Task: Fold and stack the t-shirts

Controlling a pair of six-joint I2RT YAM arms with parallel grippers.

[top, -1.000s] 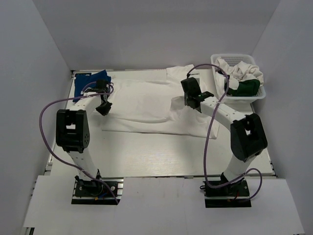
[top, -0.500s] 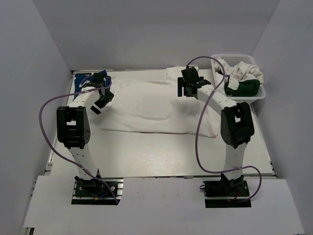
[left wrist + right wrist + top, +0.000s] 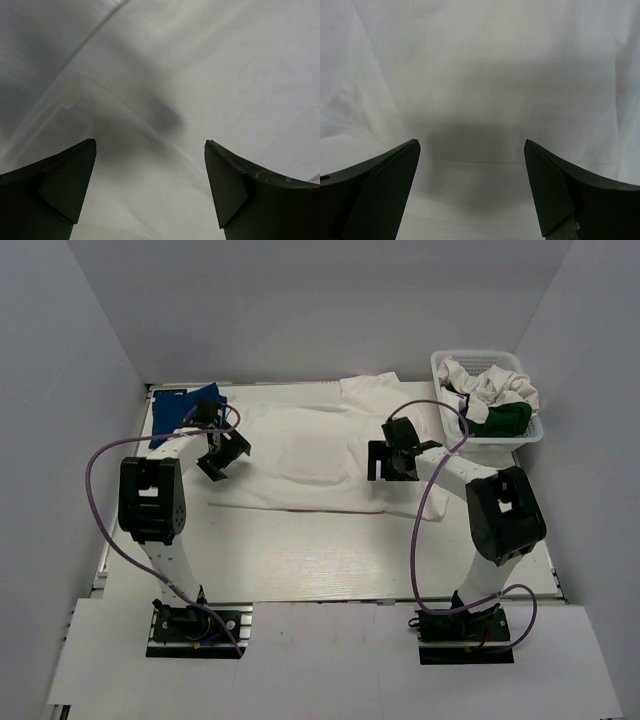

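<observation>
A large white t-shirt (image 3: 300, 445) lies spread over the back half of the table, partly folded. My left gripper (image 3: 228, 455) hovers open over the shirt's left edge. Only white cloth (image 3: 210, 70) shows between its fingertips (image 3: 150, 145). Over the shirt's right part my right gripper (image 3: 390, 466) is also open. The right wrist view shows smooth white cloth (image 3: 480, 60) beneath its empty jaws (image 3: 471, 144). A royal blue t-shirt (image 3: 185, 403) lies at the back left corner. Crumpled white shirts (image 3: 490, 385) and a dark green one (image 3: 505, 420) fill the basket.
The white lattice basket (image 3: 500, 438) stands at the back right corner, close to the right arm. Grey walls enclose the table on three sides. Purple cables loop off both arms. Bare tabletop (image 3: 320, 555) lies between the shirt and the arm bases.
Both grippers have opened and let go of the white shirt. The right gripper swung toward the back, then came nearer again. The left gripper shifted slightly right.
</observation>
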